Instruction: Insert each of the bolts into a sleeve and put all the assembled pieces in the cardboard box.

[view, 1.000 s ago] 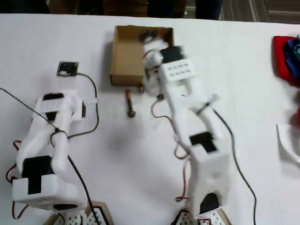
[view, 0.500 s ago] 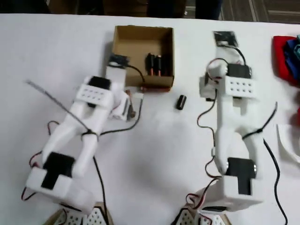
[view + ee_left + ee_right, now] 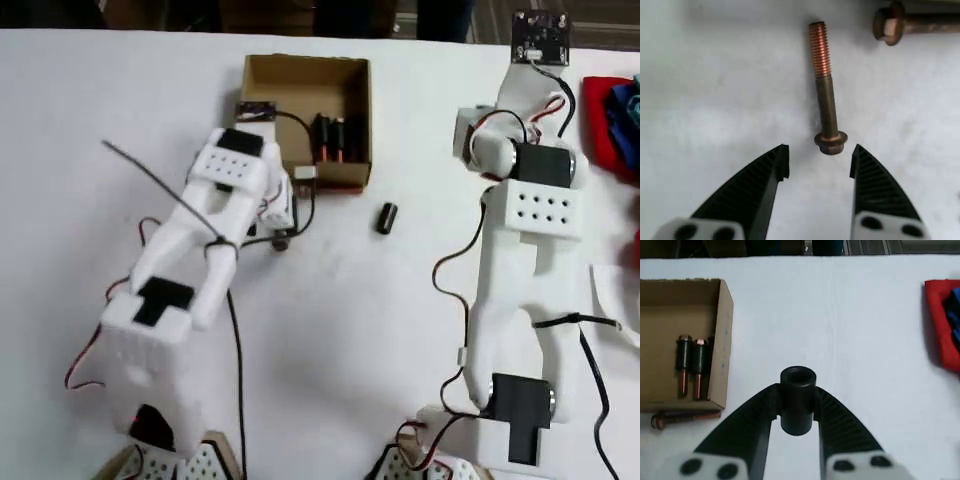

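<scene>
My left gripper (image 3: 819, 159) is open just above the table, and the head of a copper-tipped bolt (image 3: 826, 90) lies right in front of its fingertips. A second bolt (image 3: 685, 418) lies along the front wall of the cardboard box (image 3: 262, 110). Two assembled pieces (image 3: 330, 138) rest side by side in the box. My right gripper (image 3: 797, 396) is shut on a black sleeve (image 3: 798, 402) held upright with its hole showing, to the right of the box. Another black sleeve (image 3: 387, 217) lies on the table between the two arms.
A red cloth (image 3: 612, 110) lies at the right edge of the table, with a white object (image 3: 615, 300) nearer the front. Cables trail from both arms over the white table (image 3: 330, 330). The table's far edge is just behind the box.
The right arm has pulled back from the box to the far right. The left arm has swung in from the left to the bolt in front of the box. A sleeve now shows on the table.
</scene>
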Controlling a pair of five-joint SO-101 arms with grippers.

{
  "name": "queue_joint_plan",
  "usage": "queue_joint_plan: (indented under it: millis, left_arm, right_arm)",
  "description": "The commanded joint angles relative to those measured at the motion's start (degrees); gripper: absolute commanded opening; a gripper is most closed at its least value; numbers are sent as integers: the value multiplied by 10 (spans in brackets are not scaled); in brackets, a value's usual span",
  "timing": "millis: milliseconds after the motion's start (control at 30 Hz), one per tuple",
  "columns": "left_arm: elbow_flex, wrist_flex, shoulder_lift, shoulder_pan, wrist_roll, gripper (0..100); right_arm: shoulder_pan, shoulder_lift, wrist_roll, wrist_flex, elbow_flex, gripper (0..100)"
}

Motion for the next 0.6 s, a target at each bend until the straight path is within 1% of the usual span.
queue_joint_plan:
  millis: [0, 233, 300, 367, 433, 500, 567]
  left_arm:
    - [-53, 18, 38, 3, 17, 221]
    - [-144, 31, 124, 9, 16, 220]
    - [-164, 32, 149, 8, 15, 185]
    - [-182, 45, 171, 5, 4, 108]
    - [-201, 69, 192, 6, -44, 22]
    - [-215, 105, 205, 8, -100, 39]
    - [-234, 144, 215, 3, -147, 25]
  right_arm:
    - [4, -32, -4, -26, -25, 20]
    - [1, -32, -5, -44, -25, 20]
    - [4, -32, -5, -44, -25, 20]
    - [5, -31, -5, -44, -25, 20]
    - [5, -28, -5, -45, -25, 20]
    - [4, -15, -5, -46, -27, 20]
    - [2, 5, -5, -53, -29, 20]
